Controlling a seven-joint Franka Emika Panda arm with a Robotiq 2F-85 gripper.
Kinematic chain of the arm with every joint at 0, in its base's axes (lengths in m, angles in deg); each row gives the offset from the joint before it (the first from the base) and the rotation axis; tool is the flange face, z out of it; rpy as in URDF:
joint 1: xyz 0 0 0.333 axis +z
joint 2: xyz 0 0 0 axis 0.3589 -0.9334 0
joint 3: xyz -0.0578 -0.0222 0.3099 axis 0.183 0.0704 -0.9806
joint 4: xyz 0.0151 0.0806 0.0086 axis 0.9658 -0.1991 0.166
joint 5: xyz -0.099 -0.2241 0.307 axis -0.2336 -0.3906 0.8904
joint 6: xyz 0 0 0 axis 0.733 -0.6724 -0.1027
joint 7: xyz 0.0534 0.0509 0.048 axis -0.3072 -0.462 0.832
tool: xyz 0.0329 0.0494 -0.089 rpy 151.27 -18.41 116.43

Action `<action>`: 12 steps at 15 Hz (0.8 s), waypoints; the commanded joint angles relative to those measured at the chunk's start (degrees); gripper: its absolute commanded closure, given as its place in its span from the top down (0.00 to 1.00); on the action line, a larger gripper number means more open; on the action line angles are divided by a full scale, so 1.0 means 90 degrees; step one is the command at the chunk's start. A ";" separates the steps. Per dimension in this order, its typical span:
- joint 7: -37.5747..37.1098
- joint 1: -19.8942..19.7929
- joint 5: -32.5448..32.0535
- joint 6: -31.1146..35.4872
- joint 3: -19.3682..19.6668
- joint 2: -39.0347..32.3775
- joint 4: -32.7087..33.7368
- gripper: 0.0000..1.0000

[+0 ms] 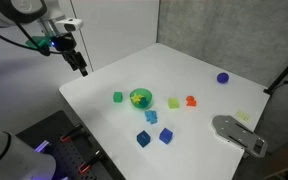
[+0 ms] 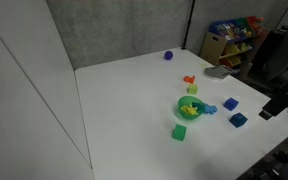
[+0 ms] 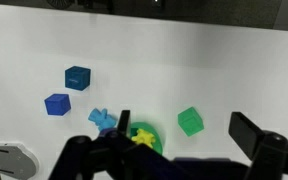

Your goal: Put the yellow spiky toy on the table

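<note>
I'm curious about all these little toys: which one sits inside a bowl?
The yellow spiky toy, inside the green bowl; every other toy lies directly on the white table.

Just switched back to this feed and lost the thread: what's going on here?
The Panda's gripper hangs open and empty over one edge of the white table, touching nothing. The yellow spiky toy sits inside a small green bowl, with a green cube beside the bowl. The toy has not been picked up yet.
</note>
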 commanded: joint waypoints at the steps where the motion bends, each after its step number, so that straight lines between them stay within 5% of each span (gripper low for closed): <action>1: -0.0060 0.0108 -0.0076 -0.0011 0.0107 -0.0021 0.0008 1.00; 12: 0.0051 0.0023 0.0005 0.0141 0.0274 -0.0962 0.0688 1.00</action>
